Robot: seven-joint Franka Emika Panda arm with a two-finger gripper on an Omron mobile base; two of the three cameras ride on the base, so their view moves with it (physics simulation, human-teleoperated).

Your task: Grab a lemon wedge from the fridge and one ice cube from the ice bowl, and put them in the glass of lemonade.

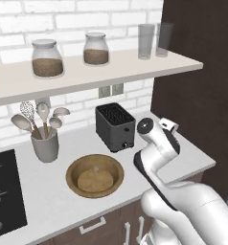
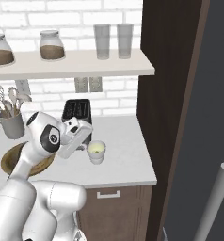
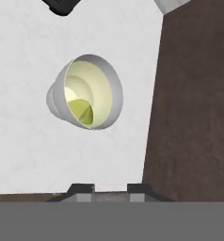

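1. The lemon wedge [image 3: 84, 111] lay inside the glass of lemonade [image 3: 85, 92], which stood on the white counter [image 3: 29, 141].
2. My gripper [image 3: 111, 189] hovered above it, fingers narrow and empty.
3. The ice bowl [image 1: 95, 175] sat by the black toaster [image 1: 115, 126].

Arm [image 1: 156, 158] folded at elbow, forearm reaching forward, wrist pitched down. Gripper [image 3: 110, 189] pointing downward, fingertips [image 3: 83, 190] close together, narrow gap between them, nothing held.
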